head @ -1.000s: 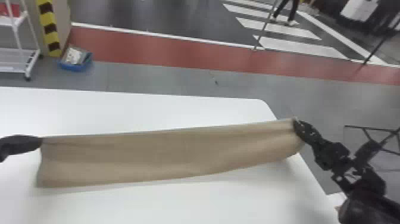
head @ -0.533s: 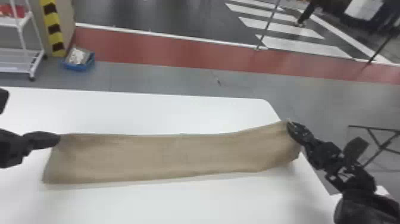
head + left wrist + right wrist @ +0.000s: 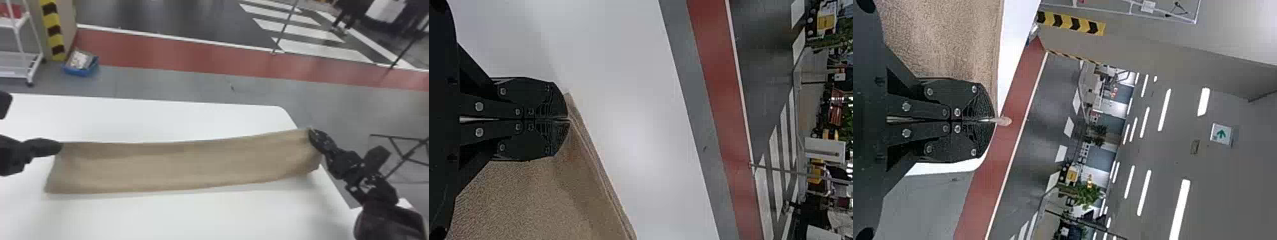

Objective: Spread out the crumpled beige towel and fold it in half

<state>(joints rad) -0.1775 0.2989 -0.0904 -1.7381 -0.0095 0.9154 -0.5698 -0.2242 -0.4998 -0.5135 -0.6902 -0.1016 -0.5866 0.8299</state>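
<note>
In the head view my left gripper holds the upper left corner of the beige towel, and my right gripper holds its upper right corner near the table's right edge. Stretched between them, the towel forms a long band over the white table, its lower edge resting on it. In the left wrist view the left gripper is shut on the towel's corner. The right wrist view has the right gripper shut too, with a small tip of cloth poking out past its fingers and the towel alongside.
The white table ends at a rounded far right corner. Beyond it on the floor are a blue bin and a white wheeled rack at the far left. A black metal frame stands off the table's right side.
Both grippers keep hold of the towel. My left gripper has shifted right and a little forward in the head view since a second ago, and the towel's upper edge there sags slightly.
</note>
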